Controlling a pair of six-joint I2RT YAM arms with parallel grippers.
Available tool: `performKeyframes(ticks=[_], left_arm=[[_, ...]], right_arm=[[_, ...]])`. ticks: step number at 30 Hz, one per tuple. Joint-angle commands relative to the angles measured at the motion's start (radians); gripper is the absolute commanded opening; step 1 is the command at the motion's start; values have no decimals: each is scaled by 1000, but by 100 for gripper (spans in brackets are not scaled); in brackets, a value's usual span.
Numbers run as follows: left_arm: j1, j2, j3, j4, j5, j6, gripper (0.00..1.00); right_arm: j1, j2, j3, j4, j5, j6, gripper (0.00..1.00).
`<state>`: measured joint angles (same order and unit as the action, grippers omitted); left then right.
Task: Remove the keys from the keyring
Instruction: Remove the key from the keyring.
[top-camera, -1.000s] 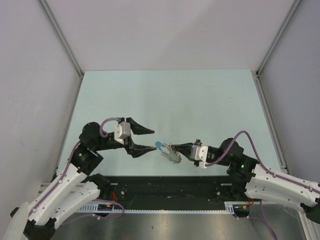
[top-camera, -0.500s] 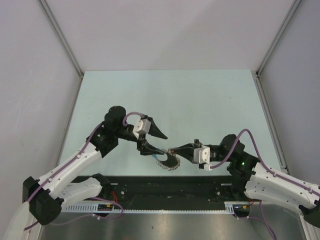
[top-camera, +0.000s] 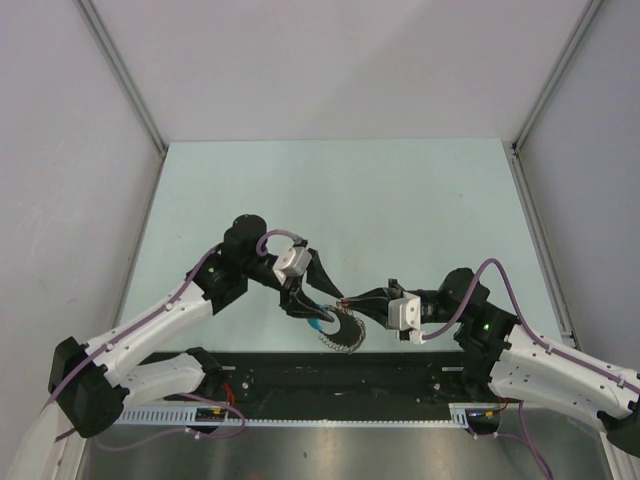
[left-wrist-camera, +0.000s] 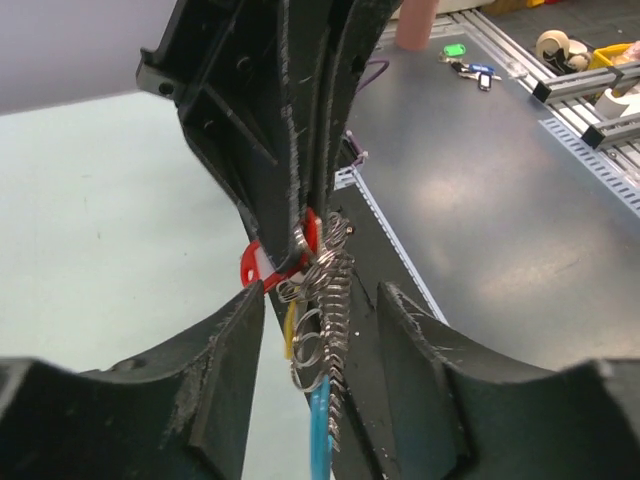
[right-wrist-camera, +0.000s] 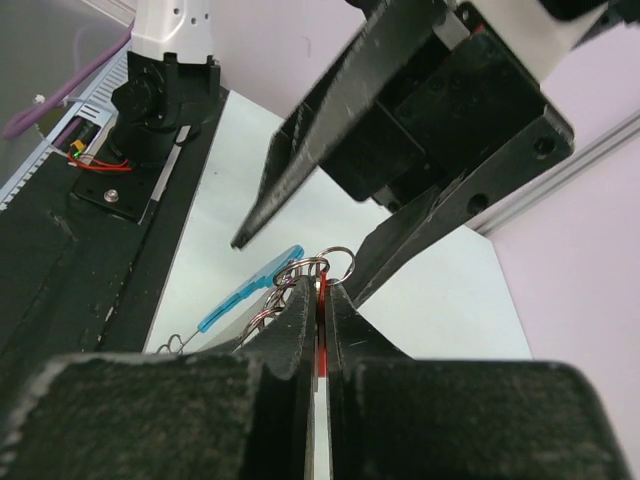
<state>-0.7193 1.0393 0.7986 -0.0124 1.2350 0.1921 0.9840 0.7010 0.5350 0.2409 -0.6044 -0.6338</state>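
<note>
My right gripper (top-camera: 347, 298) is shut on the key's red head (right-wrist-camera: 321, 335), which also shows in the left wrist view (left-wrist-camera: 258, 268). The keyring (top-camera: 343, 335), a floppy silvery linked loop with a blue section (left-wrist-camera: 320, 440), hangs from the key just above the table's near edge. In the right wrist view its rings (right-wrist-camera: 322, 264) and blue section (right-wrist-camera: 250, 290) show beside my right gripper (right-wrist-camera: 321, 290). My left gripper (top-camera: 316, 288) is open. Its fingers (left-wrist-camera: 235, 360) straddle the hanging chain (left-wrist-camera: 337, 300) without touching it. The key's blade is hidden.
The pale green table (top-camera: 400, 200) stretches behind both arms, with grey walls on three sides. A black base strip (top-camera: 330, 375) runs along the near edge. A grey bench (left-wrist-camera: 500, 200) beyond it carries other small keys (left-wrist-camera: 470, 68).
My left arm has swung right and forward, bringing its open jaws from left of the keyring to around it. The right gripper held the key and moved slightly; the ring hangs lower.
</note>
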Motion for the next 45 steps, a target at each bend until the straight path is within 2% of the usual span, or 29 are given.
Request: performKeyframes(ticks=[1, 5, 6, 11, 12, 14, 16, 20, 22, 27, 33, 42, 45], left_arm=[[-11, 27, 31, -63, 60, 24, 51], [-12, 36, 33, -77, 58, 44, 42], [-12, 39, 37, -81, 57, 46, 35], [-12, 38, 51, -103, 44, 75, 17], [-12, 38, 53, -100, 43, 78, 8], [-12, 27, 54, -90, 44, 81, 1], [-11, 19, 51, -55, 17, 48, 0], [-11, 16, 5, 125, -6, -89, 1], [-11, 31, -2, 137, -2, -123, 0], [-11, 41, -19, 100, 24, -112, 0], [-8, 38, -12, 52, 12, -94, 0], [1, 25, 7, -61, -170, -63, 1], [14, 31, 10, -72, -181, -81, 0]], right_arm=[[-2, -14, 51, 54, -14, -20, 0], [-1, -18, 51, 49, -14, -21, 0], [1, -21, 51, 43, -12, -23, 0], [2, -34, 51, 11, 21, -32, 0], [8, -35, 51, -1, 31, -33, 0], [21, -43, 49, -20, 64, -43, 0], [50, -41, 51, -37, 133, -53, 0], [126, -40, 51, -84, 253, -101, 0], [165, -38, 51, -94, 328, -113, 0], [222, -44, 51, -117, 497, -159, 0], [266, -66, 51, -114, 598, -197, 0], [372, -54, 51, -66, 808, -288, 0], [393, -41, 51, -49, 851, -316, 0]])
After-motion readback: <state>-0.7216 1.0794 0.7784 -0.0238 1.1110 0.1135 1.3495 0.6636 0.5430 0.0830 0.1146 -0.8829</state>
